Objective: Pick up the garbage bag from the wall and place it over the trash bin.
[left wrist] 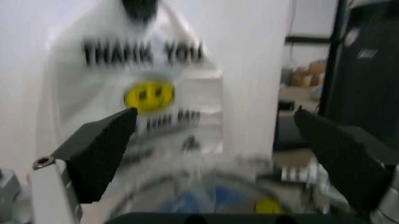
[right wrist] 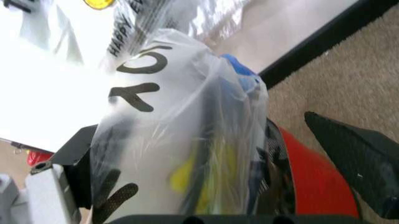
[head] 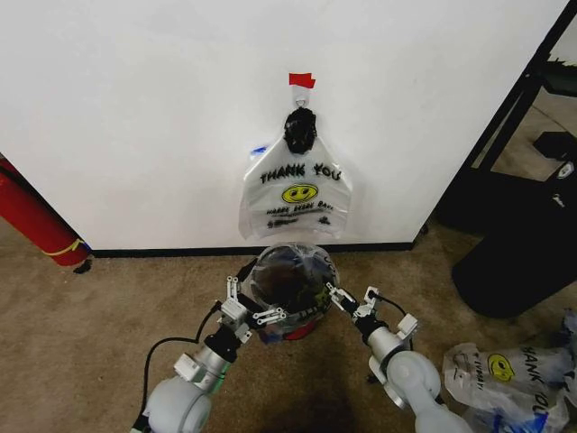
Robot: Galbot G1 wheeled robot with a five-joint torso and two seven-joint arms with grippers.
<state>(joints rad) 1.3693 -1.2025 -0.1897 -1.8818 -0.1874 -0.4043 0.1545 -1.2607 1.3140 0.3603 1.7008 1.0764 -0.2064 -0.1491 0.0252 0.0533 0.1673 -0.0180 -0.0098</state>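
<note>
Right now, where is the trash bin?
In the head view the trash bin stands on the carpet at centre, just below the bag on the wall, between the left gripper and right gripper, already covered by a bag.

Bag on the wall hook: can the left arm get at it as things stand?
Probably yes. The left gripper is open beside the trash bin, and the hanging bag is directly ahead with nothing between them.

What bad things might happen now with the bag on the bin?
The thin translucent plastic bag draped over the black wire-mesh trash bin looks loose and might slip off. The open left gripper and open right gripper flank the bin closely; a nudge might tip it. Another identical bag hangs on the white wall just above and might snag.
</note>
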